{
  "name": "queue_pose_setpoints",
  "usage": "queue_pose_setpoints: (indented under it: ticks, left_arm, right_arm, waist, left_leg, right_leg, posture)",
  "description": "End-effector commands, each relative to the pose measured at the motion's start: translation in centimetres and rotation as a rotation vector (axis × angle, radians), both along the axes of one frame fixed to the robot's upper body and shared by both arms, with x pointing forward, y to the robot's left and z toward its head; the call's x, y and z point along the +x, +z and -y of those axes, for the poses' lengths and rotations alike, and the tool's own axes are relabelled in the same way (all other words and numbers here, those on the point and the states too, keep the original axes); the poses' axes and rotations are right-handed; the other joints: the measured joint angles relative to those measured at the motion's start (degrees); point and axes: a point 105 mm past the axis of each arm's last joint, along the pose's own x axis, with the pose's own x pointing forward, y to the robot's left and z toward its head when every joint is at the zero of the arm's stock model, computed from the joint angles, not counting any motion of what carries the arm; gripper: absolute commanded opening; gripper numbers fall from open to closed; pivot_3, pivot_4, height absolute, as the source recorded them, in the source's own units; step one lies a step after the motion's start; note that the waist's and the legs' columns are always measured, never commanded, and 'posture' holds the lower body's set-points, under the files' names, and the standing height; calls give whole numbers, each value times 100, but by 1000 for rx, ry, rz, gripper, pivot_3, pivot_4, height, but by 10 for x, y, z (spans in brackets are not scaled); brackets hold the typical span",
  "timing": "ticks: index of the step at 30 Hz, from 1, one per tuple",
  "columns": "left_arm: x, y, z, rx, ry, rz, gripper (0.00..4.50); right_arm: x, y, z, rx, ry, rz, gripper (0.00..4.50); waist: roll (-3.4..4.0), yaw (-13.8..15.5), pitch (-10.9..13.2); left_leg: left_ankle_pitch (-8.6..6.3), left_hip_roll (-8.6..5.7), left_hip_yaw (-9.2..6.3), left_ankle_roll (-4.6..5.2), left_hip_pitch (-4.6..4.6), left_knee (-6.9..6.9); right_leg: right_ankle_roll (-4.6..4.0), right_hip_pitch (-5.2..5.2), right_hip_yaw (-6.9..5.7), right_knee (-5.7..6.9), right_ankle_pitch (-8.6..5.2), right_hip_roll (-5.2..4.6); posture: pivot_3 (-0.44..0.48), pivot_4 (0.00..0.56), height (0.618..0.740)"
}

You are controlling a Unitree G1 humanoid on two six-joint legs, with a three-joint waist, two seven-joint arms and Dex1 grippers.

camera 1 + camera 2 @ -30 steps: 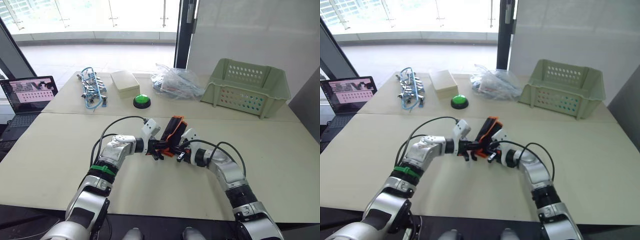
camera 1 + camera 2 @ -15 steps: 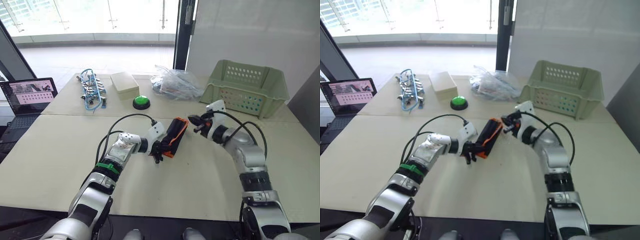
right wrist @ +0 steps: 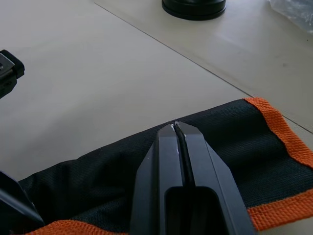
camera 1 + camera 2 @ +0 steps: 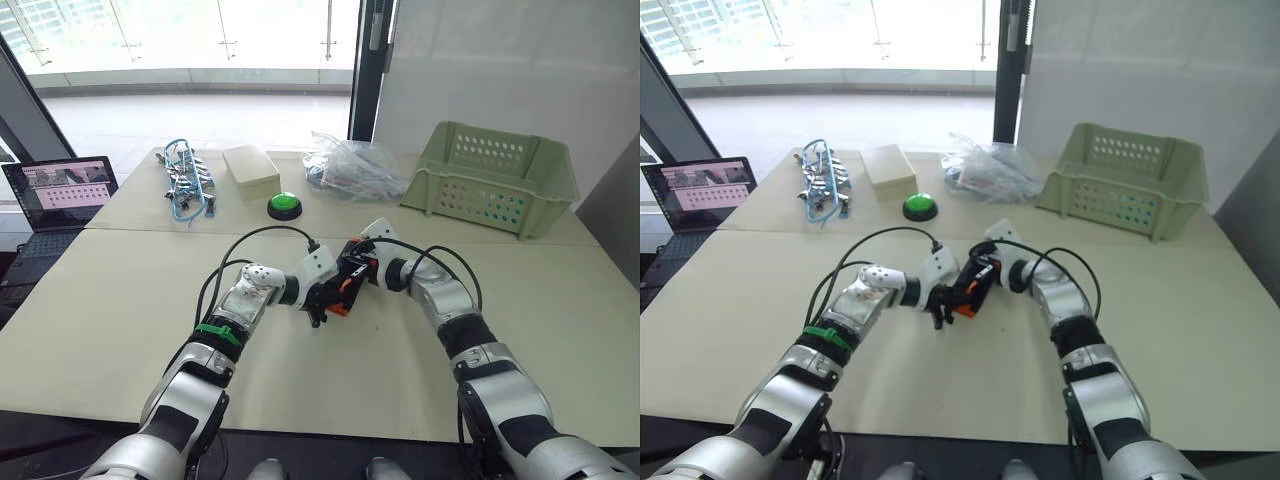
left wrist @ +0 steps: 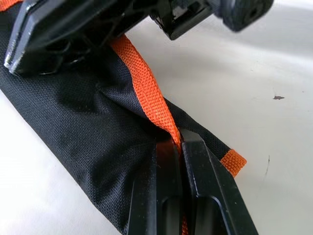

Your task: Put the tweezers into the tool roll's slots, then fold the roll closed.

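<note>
- The flat black fabric tool roll with orange edging (image 4: 345,281) sits folded near the middle of the pale worktop (image 4: 110,310), between both arms.
- The left gripper (image 5: 178,142) has its fingers pressed together on the roll's orange edge.
- The right gripper (image 3: 176,128) has its fingers shut over the black fabric, not gripping it.
- A green plastic basket (image 4: 495,175) stands at the far right edge.

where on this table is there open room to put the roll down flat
Bare tabletop lies near the front edge, left and right of the arms. The far side is crowded: tool cluster, beige box, green button, plastic bag, basket. Only the left gripper pinches the tool roll mid-table.
</note>
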Motion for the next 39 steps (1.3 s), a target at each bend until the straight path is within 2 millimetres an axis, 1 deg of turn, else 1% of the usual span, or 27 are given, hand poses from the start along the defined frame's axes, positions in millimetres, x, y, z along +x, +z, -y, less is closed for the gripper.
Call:
queue_pose_setpoints:
  ticks: [1, 2, 3, 6, 7, 9, 10, 13, 14, 16, 17, 19, 20, 24, 27, 28, 30, 33, 36, 39]
  left_arm:
    - [-22, -57, -14, 124, 21, -182, 13]
    - [-23, -57, -14, 121, 19, -182, 13]
    - [-23, -53, -13, 91, 16, -183, 13]
    - [-25, -34, -13, 5, 1, -198, 955]
    - [-30, -20, -16, -19, -46, -187, 1251]
    - [-33, 13, -23, -96, -78, -158, 1912]
    - [-35, 24, -26, -122, -85, -149, 2287]
    - [-29, 66, -46, -238, -38, -77, 3330]
    - [-25, 77, -53, -278, -5, -58, 3592]
    - [-22, 85, -60, -314, 29, -48, 3592]
    - [-17, 87, -64, -334, 64, -34, 3422]
    - [-8, 83, -67, -352, 122, -9, 2861]
    - [-6, 78, -65, -350, 134, -6, 2490]
    - [1, 63, -49, -356, 148, 10, 1167]
    - [5, 45, -34, -329, 146, 9, 180]
    - [6, 42, -31, -328, 147, 8, 59]
    - [9, 35, -25, -328, 153, 3, 59]
    - [6, 7, -19, -227, 137, -29, 59]
    - [-2, -24, -25, -144, 141, -105, 59]
    - [-10, -41, -35, -99, 147, -145, 59]
  right_arm:
    - [-5, -40, 14, -160, -28, -81, 0]
    - [-5, -45, 17, -185, -32, -89, 0]
    - [-6, -49, 16, -164, -39, -112, 0]
    - [-8, -56, 14, -145, -46, -141, 0]
    - [-8, -58, 14, -165, -37, -137, 0]
    - [-9, -59, 13, -176, -30, -134, 0]
    - [-9, -59, 12, -174, -29, -134, 0]
    - [-8, -57, 12, -153, -32, -134, 0]
    - [-8, -56, 12, -151, -31, -133, 0]
    - [-8, -55, 12, -150, -30, -132, 0]
    - [-8, -54, 12, -146, -28, -130, 0]
    - [-8, -53, 12, -140, -26, -128, 0]
    - [-9, -53, 13, -139, -25, -127, 0]
    - [-9, -52, 13, -132, -21, -124, 0]
    - [-10, -48, 11, -116, -10, -111, 0]
    - [-10, -47, 10, -111, -4, -105, 0]
    - [-12, -44, 7, -93, 11, -97, 0]
    - [-15, -36, 0, -73, 60, -53, 0]
    - [-19, -15, -10, -20, 135, 43, 0]
    - [-28, -2, -14, 30, 199, 89, 0]
  waist:
    - [4, -13, -4]
    - [7, -23, -11]
    - [7, -33, -25]
    - [12, -88, -46]
    - [12, -112, -46]
    - [11, -176, -46]
    - [12, -206, -46]
    - [10, -261, -37]
    - [10, -265, -36]
    - [10, -274, -36]
    - [10, -273, -36]
    - [10, -270, -36]
    - [10, -268, -36]
    - [9, -258, -35]
    - [9, -255, -35]
    - [9, -257, -35]
    - [8, -256, -34]
    - [8, -271, -34]
    - [8, -280, -34]
    - [8, -286, -34]
  left_leg:
    - [-1, 0, 0, 2, 24, -8]
    - [-3, 0, 0, 6, 47, -17]
    - [-4, 0, 0, 6, 59, -25]
    - [-4, 1, 0, 6, 62, -44]
    - [-4, 1, -1, 6, 62, -47]
    - [-4, 2, -2, 6, 58, -54]
    - [-3, 2, -2, 6, 58, -60]
    - [-3, 4, -4, 5, 55, -74]
    - [-3, 5, -4, 4, 54, -74]
    - [-2, 6, -5, 4, 55, -74]
    - [-2, 6, -5, 4, 55, -74]
    - [-2, 6, -4, 4, 56, -74]
    - [-2, 6, -4, 4, 56, -74]
    - [-2, 6, -4, 4, 53, -75]
    - [-2, 6, -4, 3, 49, -76]
    - [-2, 6, -4, 3, 47, -77]
    - [-2, 6, -3, 3, 46, -78]
    - [-2, 6, -3, 4, 42, -79]
    - [-2, 6, -3, 4, 43, -82]
    - [-2, 6, -2, 4, 44, -82]
  right_leg:
    - [3, 25, 0, -12, -2, 0]
    - [7, 48, 0, -23, -4, 0]
    - [10, 58, 0, -30, -6, 0]
    - [10, 59, 1, -40, -7, -1]
    - [10, 58, 1, -40, -7, -1]
    - [10, 50, 2, -39, -7, 0]
    - [10, 45, 4, -37, -7, 0]
    - [9, 33, 5, -35, -7, 2]
    - [9, 32, 5, -34, -7, 2]
    - [9, 31, 4, -34, -7, 2]
    - [9, 31, 4, -35, -7, 2]
    - [9, 34, 4, -37, -7, 1]
    - [9, 35, 4, -40, -7, 1]
    - [7, 34, 4, -43, -6, 1]
    - [7, 33, 4, -52, -6, 1]
    - [7, 32, 4, -56, -6, 1]
    - [6, 33, 4, -61, -5, 1]
    - [7, 31, 4, -65, -5, 1]
    - [7, 32, 4, -66, -6, 1]
    - [7, 32, 4, -67, -6, 1]
  posture:
    - [0, 150, 740]
    - [0, 150, 740]
    - [0, 150, 740]
    - [0, 150, 740]
    - [0, 150, 740]
    - [0, 150, 740]
    - [0, 150, 740]
    - [0, 150, 740]
    - [0, 150, 740]
    - [0, 150, 740]
    - [0, 150, 740]
    - [0, 150, 740]
    - [0, 150, 740]
    - [0, 150, 740]
    - [0, 150, 740]
    - [0, 150, 740]
    - [0, 150, 740]
    - [0, 150, 740]
    - [0, 150, 740]
    - [0, 150, 740]
